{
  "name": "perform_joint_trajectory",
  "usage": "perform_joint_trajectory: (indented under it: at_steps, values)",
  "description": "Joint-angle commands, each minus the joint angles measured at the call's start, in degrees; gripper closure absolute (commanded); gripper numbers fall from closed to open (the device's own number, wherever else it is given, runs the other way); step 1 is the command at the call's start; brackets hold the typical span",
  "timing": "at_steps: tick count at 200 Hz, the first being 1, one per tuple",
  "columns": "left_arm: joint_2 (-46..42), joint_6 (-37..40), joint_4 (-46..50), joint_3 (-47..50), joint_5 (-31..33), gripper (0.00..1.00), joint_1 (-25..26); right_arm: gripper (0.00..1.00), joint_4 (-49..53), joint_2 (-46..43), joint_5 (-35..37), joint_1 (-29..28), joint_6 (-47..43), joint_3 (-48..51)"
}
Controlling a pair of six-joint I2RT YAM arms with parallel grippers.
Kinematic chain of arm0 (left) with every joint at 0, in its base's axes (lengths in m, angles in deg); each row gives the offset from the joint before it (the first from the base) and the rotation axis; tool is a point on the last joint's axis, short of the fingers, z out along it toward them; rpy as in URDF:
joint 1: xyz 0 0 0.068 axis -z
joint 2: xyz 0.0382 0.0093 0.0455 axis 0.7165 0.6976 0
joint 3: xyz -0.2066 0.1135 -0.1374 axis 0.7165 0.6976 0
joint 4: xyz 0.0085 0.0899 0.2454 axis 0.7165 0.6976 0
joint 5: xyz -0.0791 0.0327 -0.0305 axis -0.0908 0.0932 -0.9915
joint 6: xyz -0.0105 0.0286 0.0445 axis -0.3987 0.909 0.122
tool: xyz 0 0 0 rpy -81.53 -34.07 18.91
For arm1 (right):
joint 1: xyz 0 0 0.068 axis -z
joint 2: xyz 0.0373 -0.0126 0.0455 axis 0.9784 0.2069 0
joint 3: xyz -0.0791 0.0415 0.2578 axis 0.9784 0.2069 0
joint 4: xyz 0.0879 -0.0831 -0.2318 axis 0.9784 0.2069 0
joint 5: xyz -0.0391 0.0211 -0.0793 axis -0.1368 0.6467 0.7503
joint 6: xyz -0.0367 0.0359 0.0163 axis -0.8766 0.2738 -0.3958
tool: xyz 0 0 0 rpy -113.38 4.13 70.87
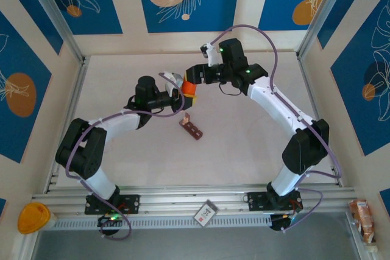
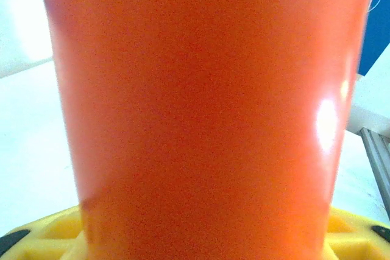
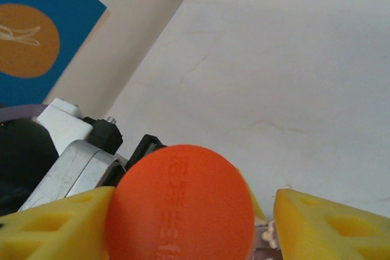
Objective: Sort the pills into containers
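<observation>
An orange bottle [image 1: 189,89] hangs above the table's middle with my left gripper [image 1: 180,97] shut on it. In the left wrist view the orange bottle [image 2: 207,120] stands close to the lens, and the yellow fingertips [image 2: 42,235] of the left gripper [image 2: 195,238] show at the bottom. My right gripper [image 1: 191,78] is at the bottle's end. There its round orange face [image 3: 180,208] lies between the yellow fingers [image 3: 329,226] of the open right gripper [image 3: 195,196], with a gap on the right. The containers [image 1: 191,128] lie just below. Small pale pills [image 3: 269,233] show beneath the bottle.
A yellow object [image 1: 33,217] sits at the near left corner. A small card [image 1: 206,212] lies on the front rail, and a packet [image 1: 364,219] lies at the near right. Side walls and metal posts enclose the table [image 1: 244,150].
</observation>
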Motion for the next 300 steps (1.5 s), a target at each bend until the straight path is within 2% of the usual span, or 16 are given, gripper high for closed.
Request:
perform_joint_trajectory:
  at_steps: [1, 18, 48, 71, 90, 123, 144, 217, 245, 283, 300]
  values:
    - [-0.92, 0.85, -5.94, -1.87, -0.7, 1.0, 0.09, 0.22, 2.57, -4.46, -3.53, 2.47, 0.35, 0.59]
    - [-0.55, 0.77, -5.77, -2.14, -1.51, 1.0, 0.08, 0.18, 2.17, -7.31, -5.0, 3.7, -0.83, 1.71]
    - [-0.63, 0.97, -4.69, -2.66, -3.88, 1.0, 0.08, 0.16, 0.15, -11.32, -9.17, 5.95, -5.03, 4.48]
    - [-1.14, 1.4, -3.27, -3.02, -6.09, 1.0, 0.08, 0.17, 2.13, -10.16, -14.28, 8.1, -10.21, 2.88]
    - [-1.52, 1.46, -1.34, -3.85, -8.46, 1.0, 0.13, 0.17, 7.93, -6.86, -18.01, 8.61, -16.68, -1.99]
    - [-1.79, 2.14, 3.31, -5.39, -12.51, 1.0, 0.05, 0.18, 22.61, 1.62, -18.63, 7.3, -25.48, -15.8]
    - [-2.04, 2.77, 5.49, -6.04, -13.49, 1.0, 0.1, 0.2, 27.57, 5.18, -18.02, 5.93, -28.24, -21.13]
    - [-2.13, 3.29, 7.69, -6.71, -14.78, 1.0, 0.08, 0.26, 30.45, 7.7, -16.88, 3.56, -30.15, -22.61]
    - [-2.2, 3.35, 7.91, -6.88, -14.95, 1.0, 0.05, 0.31, 30.41, 8.01, -16.26, 3.24, -30.26, -21.96]
    - [-2.4, 3.22, 7.96, -6.92, -14.89, 1.0, 0.0, 0.5, 30.09, 8.05, -15.67, 3.02, -29.72, -20.99]
    - [-2.48, 3.22, 8.19, -7.13, -14.73, 1.0, 0.03, 0.53, 29.71, 7.85, -15.17, 2.67, -29.37, -20.16]
